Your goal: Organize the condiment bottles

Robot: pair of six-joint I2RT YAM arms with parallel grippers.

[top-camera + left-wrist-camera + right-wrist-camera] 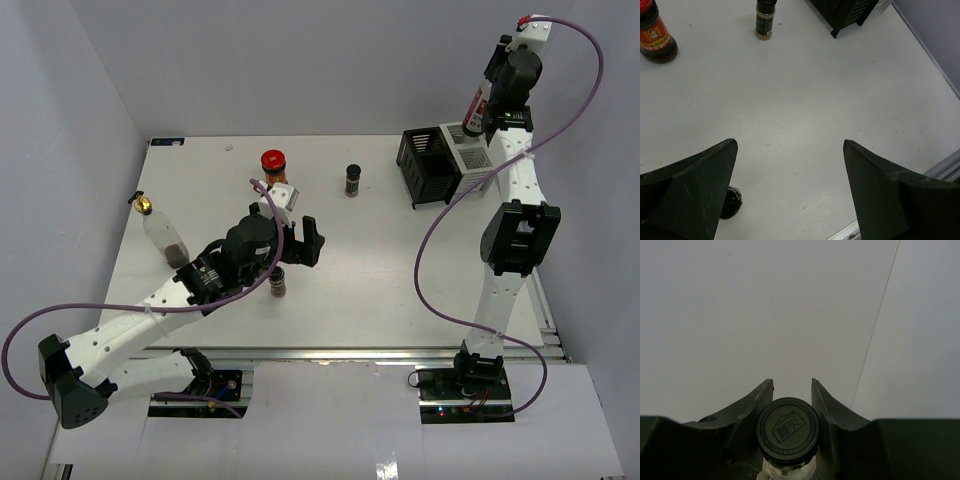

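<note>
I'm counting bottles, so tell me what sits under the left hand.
A black-capped spice shaker stands on the table below the open left hand. The wrist view shows only its cap; a finger covers the rest.

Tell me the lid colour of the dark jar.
Red; the lid shows best in the top external view.

We read embossed characters, the second 天, on the red-labelled bottle cap at 6 o'clock. Dark jar label, 10 o'clock: illegible.
</note>
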